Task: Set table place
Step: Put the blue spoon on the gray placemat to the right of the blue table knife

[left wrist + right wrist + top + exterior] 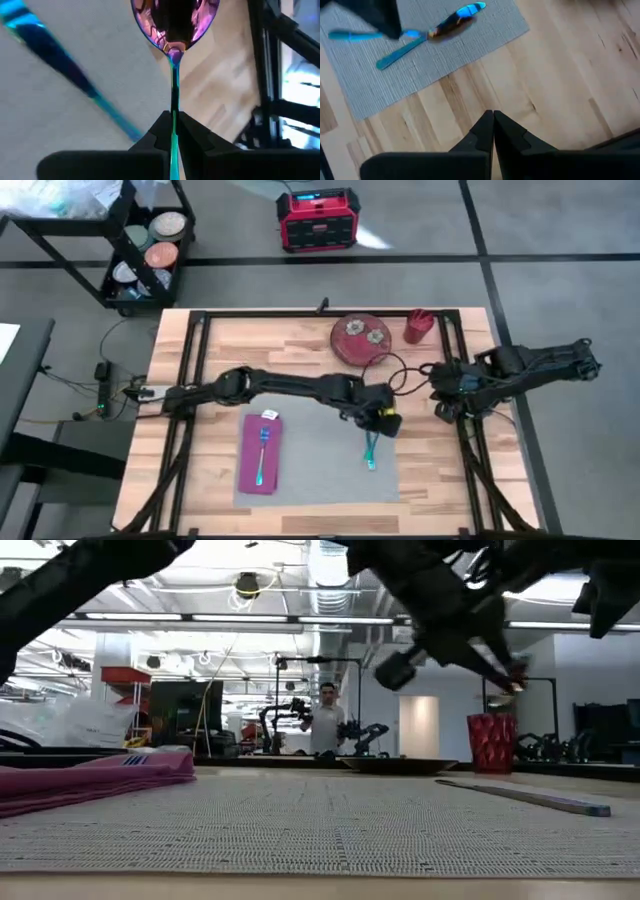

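Observation:
My left gripper (383,423) reaches over the right part of the grey placemat (320,480) and is shut on an iridescent spoon (175,22). The spoon's bowl points away from the fingers, over the mat's right edge. A blue knife (65,70) lies flat on the mat beside it (370,455). A fork (263,448) rests on the magenta napkin (260,470) on the mat's left part. My right gripper (493,125) is shut on nothing over bare wood, right of the mat. My left gripper pinches the spoon's thin handle (174,107) between its two fingers. The fingers lie along the handle, and the bowl (175,22) sticks out ahead of them. In the low view the gripper (480,650) hangs well above the mat, so the spoon is lifted clear.
A dark red patterned plate (360,337) and a red cup (418,327) stand at the table's far edge. Black rails (195,380) run along the table's sides. A black shelf cart (140,250) and a red box (318,220) stand beyond the table. A person (325,720) stands far behind.

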You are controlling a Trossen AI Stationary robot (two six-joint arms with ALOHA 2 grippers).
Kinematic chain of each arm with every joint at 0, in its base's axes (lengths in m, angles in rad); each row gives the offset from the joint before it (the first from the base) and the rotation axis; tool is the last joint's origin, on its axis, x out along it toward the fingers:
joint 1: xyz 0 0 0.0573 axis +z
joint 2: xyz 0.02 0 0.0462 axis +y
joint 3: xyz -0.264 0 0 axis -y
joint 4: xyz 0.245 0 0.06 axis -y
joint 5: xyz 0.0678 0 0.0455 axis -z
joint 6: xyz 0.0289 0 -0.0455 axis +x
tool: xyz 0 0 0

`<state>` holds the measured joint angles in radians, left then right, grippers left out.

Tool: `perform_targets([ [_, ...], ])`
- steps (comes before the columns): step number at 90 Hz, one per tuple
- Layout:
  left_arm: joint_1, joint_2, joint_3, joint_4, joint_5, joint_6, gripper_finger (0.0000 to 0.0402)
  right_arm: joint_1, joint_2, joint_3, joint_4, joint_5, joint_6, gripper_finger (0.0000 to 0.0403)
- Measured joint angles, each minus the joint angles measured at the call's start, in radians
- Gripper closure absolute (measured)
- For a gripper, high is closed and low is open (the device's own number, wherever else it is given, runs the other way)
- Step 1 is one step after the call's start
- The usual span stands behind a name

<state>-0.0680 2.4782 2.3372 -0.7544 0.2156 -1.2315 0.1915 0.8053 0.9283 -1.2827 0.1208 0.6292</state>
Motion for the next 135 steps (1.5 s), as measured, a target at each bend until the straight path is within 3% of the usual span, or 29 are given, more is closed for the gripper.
perform_targets([
  [6,-0.002,0.001,-0.002,-0.001,-0.015,-0.047,0.0401,0.009,0.0,0.0,0.0,0.003,0.002,0.0403],
  [22,0.009,0.013,-0.003,0.118,-0.172,-0.155,0.0402,0.017,0.0,0.0,0.004,0.02,0.019,0.0403],
  [30,0.008,0.007,-0.002,0.077,-0.265,-0.204,0.0402,0.016,0.0,0.0,0.006,0.02,0.03,0.0403],
  [43,-0.017,0.011,-0.003,0.027,-0.277,-0.269,0.0402,0.025,0.0,0.0,0.017,0.012,0.02,0.0403],
  [63,-0.069,0.02,-0.002,0.025,-0.385,-0.456,0.0402,0.07,-0.001,0.0,0.019,0.008,-0.064,0.0403],
  [76,-0.106,0.056,-0.002,-0.058,-0.39,-0.559,0.0402,0.106,-0.003,0.0,0.033,0.005,-0.115,0.0403],
  [83,-0.12,0.078,-0.005,-0.104,-0.339,-0.565,0.0402,0.127,-0.004,0.0,0.049,0.005,-0.153,0.0403],
  [101,-0.123,0.098,-0.001,-0.03,-0.331,-0.592,0.0401,0.158,-0.004,0.0,0.061,0.006,-0.185,0.0403],
  [121,-0.092,0.071,0.017,-0.024,-0.311,-0.53,0.0401,0.178,-0.008,0.0,0.069,0.006,-0.18,0.0403],
  [135,-0.062,0.078,0.016,-0.053,-0.242,-0.465,0.0401,0.178,-0.009,0.0,0.072,0.006,-0.167,0.0403],
])
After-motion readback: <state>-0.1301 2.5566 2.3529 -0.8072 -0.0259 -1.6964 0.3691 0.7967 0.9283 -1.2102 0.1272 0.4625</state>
